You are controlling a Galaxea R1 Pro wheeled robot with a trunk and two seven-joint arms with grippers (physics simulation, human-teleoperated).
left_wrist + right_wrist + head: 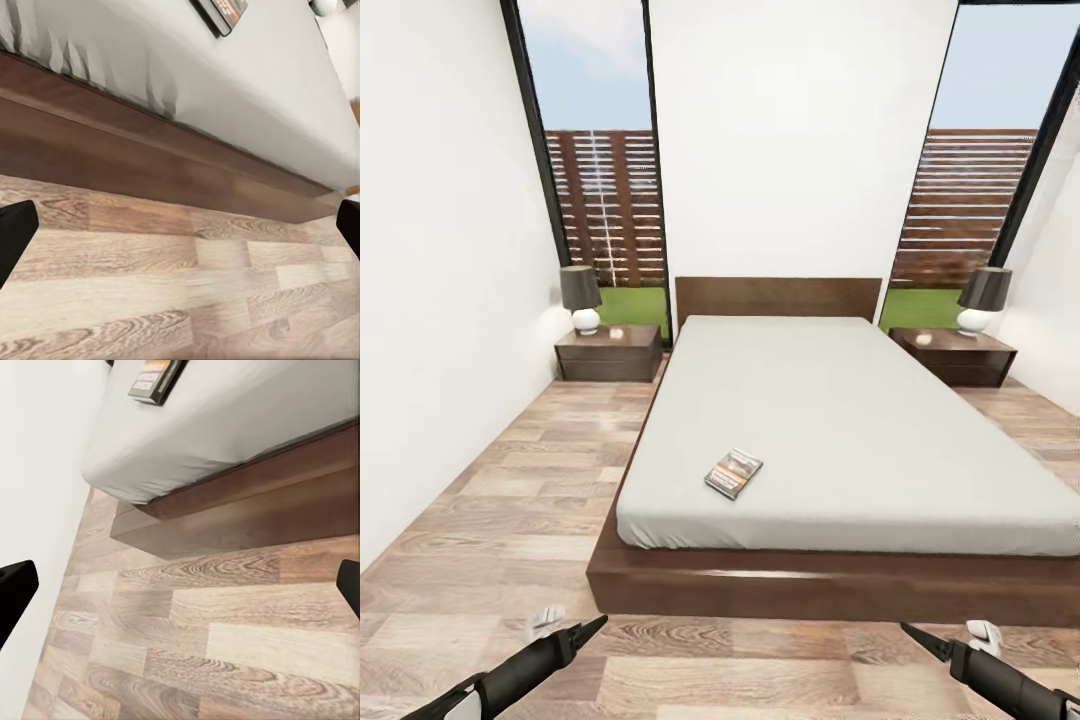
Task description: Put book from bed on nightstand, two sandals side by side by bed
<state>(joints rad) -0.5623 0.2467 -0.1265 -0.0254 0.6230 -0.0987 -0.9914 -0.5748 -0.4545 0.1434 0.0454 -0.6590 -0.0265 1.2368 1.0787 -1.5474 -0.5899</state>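
From the head, the robot stands at the foot of the big pale grey bed [840,430], so one small dark book [733,473] lies far ahead of both grippers. Two brown nightstands [608,352] wait.

Left wrist: black fingers [15,236] spread wide, holding nothing.

Right wrist: fingers [15,589] also apart, empty.

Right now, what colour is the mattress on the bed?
Plain pale grey; the mattress shows best in the head view.
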